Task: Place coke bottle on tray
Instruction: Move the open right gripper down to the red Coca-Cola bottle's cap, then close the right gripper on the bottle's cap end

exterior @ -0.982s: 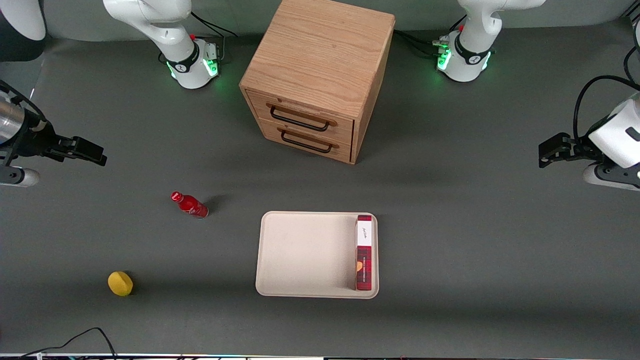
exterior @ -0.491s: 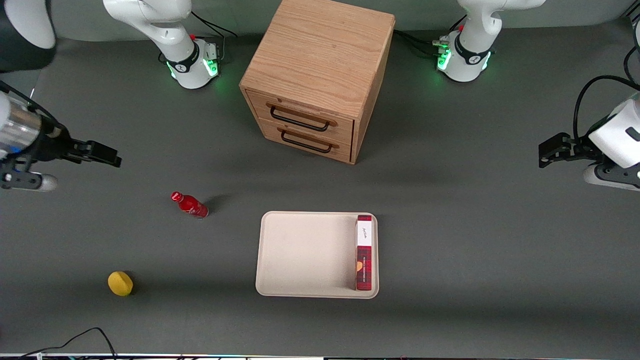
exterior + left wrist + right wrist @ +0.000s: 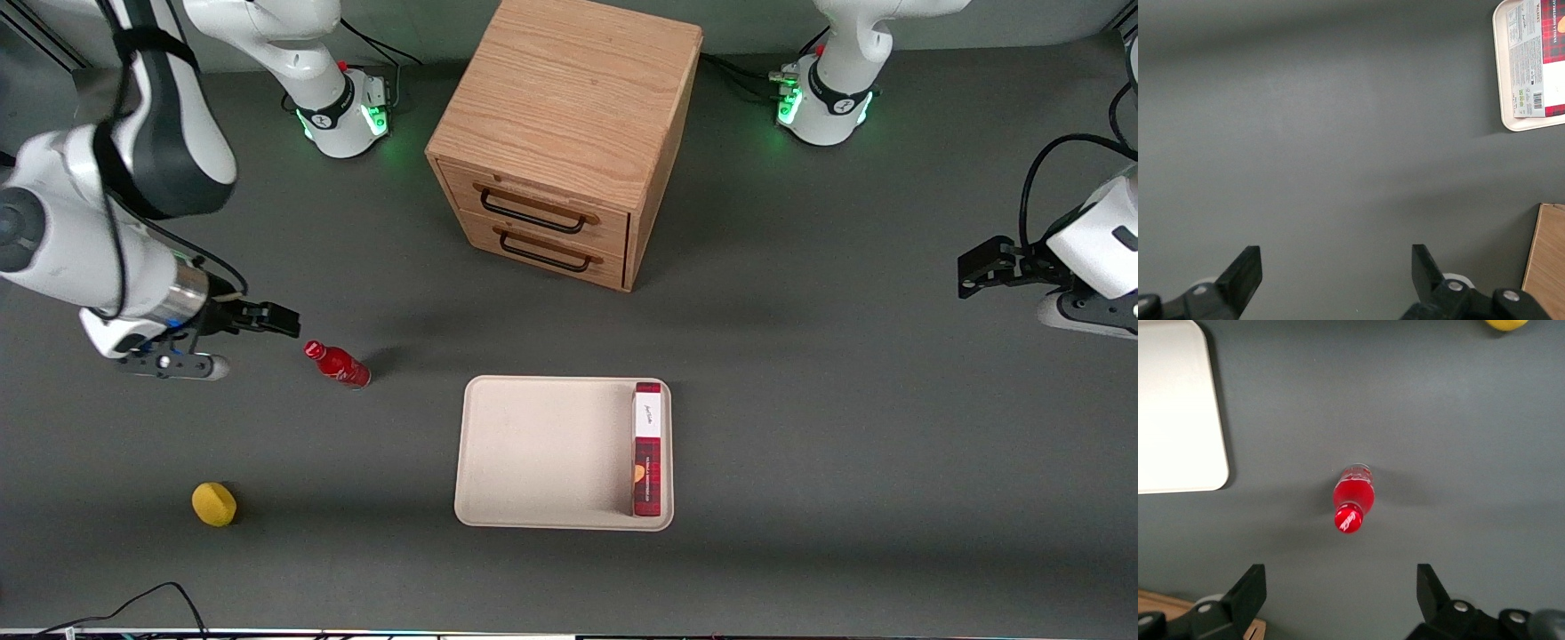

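Coke bottle (image 3: 1353,497) stands upright below the gripper (image 3: 1341,600), jaws apart only in wrist view

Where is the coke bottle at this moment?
The coke bottle stands on the table, off the tray, toward the working arm's end. The open gripper hovers beside its cap.

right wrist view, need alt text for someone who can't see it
A small red coke bottle stands upright on the grey table, seen from above, with the open gripper hovering over it, not yet touching. A corner of the cream tray and the edge of a yellow object also show.
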